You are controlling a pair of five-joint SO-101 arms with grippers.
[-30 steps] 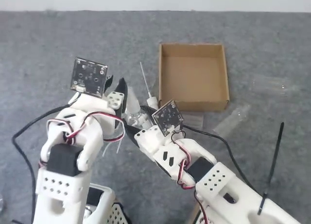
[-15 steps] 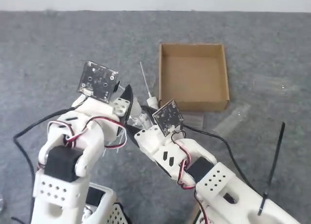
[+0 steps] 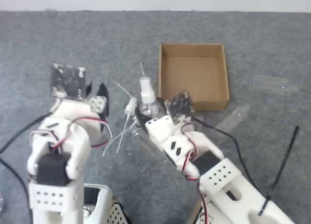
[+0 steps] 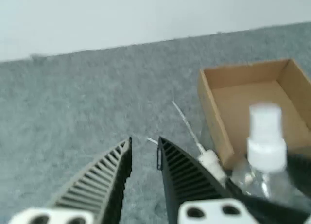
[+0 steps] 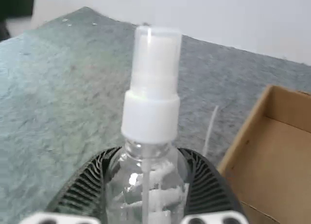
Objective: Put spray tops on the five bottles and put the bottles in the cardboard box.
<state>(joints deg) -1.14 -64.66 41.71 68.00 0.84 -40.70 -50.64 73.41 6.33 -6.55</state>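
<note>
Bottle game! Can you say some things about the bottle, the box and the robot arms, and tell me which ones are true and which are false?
1. The bottle in the right end effector has a spray top on it. True.
2. The cardboard box already has two bottles inside. False: nothing is in it.
3. The left end effector is squeezing a spray top. False: its jaws stand a little apart with nothing between them.
4. A loose spray top lies on the grey mat between the two arms. True.
</note>
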